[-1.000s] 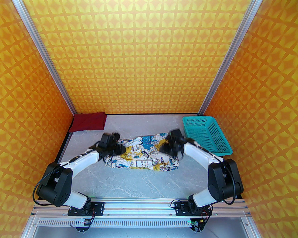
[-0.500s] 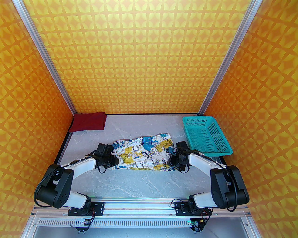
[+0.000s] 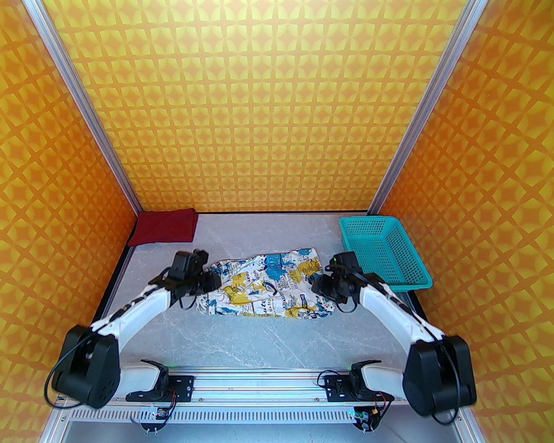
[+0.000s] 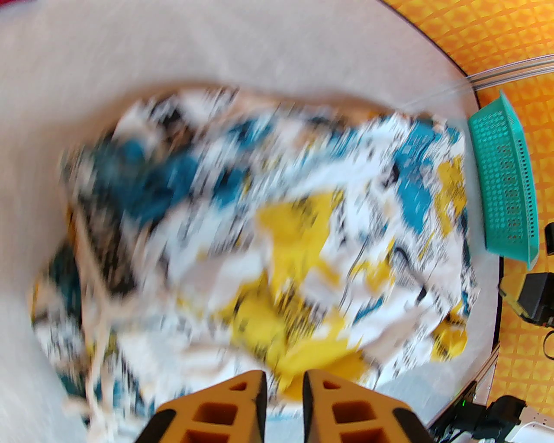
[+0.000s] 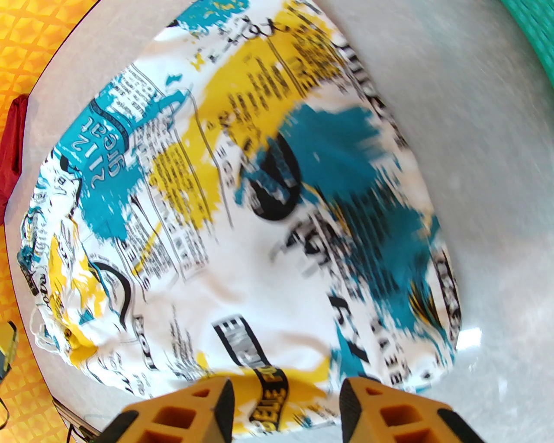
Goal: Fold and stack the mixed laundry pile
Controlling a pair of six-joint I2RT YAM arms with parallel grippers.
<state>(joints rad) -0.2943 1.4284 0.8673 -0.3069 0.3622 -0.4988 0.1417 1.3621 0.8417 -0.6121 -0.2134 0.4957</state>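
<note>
The white garment (image 3: 264, 285) printed with blue, mustard and black lies crumpled in a wide band mid-table. It also shows blurred in the left wrist view (image 4: 303, 216) and in the right wrist view (image 5: 216, 216). The dark red T-shirt (image 3: 166, 226) lies folded in the far left corner, and its edge (image 5: 13, 130) shows in the right wrist view. My left gripper (image 3: 212, 281) (image 4: 284, 380) hovers at the garment's left end, jaws a narrow gap apart, nothing between them. My right gripper (image 3: 318, 285) (image 5: 288, 389) is at the garment's right end, open wide and empty.
A teal perforated basket (image 3: 383, 255) (image 4: 506, 173) stands at the far right, close behind my right wrist, and its rim (image 5: 532, 26) shows in the right wrist view. Orange patterned walls enclose the grey table (image 3: 268, 341) on three sides. Bare table lies between the garment and the arm bases.
Both grippers shifted slightly towards the garment's near edge, then backed off a little, staying at its two ends. The left jaws have parted slightly. The garment lies about as before.
</note>
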